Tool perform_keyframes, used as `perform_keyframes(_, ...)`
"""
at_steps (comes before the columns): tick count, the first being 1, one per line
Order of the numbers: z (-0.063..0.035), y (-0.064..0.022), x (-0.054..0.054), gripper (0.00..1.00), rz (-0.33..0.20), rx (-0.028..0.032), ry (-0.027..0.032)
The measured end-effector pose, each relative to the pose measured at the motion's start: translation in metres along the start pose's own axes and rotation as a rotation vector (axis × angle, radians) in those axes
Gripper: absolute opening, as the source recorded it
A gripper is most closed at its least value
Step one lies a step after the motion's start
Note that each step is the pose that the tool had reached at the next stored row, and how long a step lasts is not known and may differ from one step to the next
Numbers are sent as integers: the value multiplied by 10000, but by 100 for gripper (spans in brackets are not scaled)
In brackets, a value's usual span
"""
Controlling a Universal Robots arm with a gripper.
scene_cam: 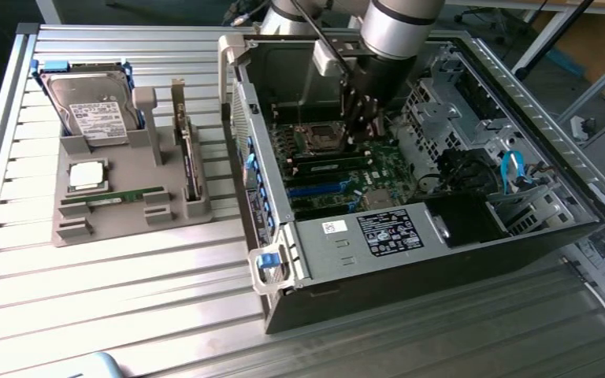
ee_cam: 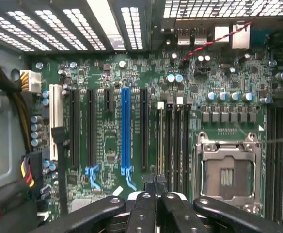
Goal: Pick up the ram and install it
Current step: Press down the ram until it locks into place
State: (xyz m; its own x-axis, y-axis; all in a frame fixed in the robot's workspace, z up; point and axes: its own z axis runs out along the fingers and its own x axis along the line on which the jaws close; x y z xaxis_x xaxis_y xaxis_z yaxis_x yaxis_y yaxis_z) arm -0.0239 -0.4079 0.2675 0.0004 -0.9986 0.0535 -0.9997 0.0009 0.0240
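We see the gripper (scene_cam: 367, 126) clenched inside the open computer case (scene_cam: 408, 236), low over the motherboard (ee_cam: 112, 136) beside the memory slots (ee_cam: 173, 141), with what may be the ram's (ee_cam: 161, 138) thin edge seated in one slot

The open computer case (scene_cam: 428, 165) hems the hand (ee_cam: 156, 187) in: drive cage (scene_cam: 444, 110) on the exterior view's right, case wall (scene_cam: 242, 118) opposite (motherboard (ee_cam: 132, 121) close below).
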Motion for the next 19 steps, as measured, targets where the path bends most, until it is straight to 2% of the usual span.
perform_keyframes(9,-124,-180,7,10,16,-59,0)
perform_keyframes(19,-241,-306,12,10,26,-96,2)
